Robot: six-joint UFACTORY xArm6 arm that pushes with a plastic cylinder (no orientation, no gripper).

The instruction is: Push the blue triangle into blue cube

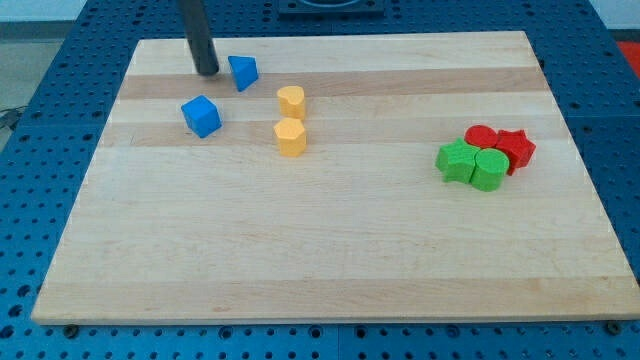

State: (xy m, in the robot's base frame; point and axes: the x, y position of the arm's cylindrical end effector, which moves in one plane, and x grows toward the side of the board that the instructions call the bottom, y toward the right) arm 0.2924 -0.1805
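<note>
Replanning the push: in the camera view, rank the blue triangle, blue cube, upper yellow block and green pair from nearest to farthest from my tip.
From my tip:
1. Blue triangle, just to the view's right of it.
2. Blue cube, below it.
3. Upper yellow block, farther right.
4. Green pair, far at the view's right.

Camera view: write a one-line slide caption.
My tip rests left of the blue triangle, above the blue cube.

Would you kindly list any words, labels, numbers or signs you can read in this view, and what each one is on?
None: no readable text appears on the wooden board, the blocks, the rod with my tip just left of the blue triangle, or the blue perforated table.
</note>
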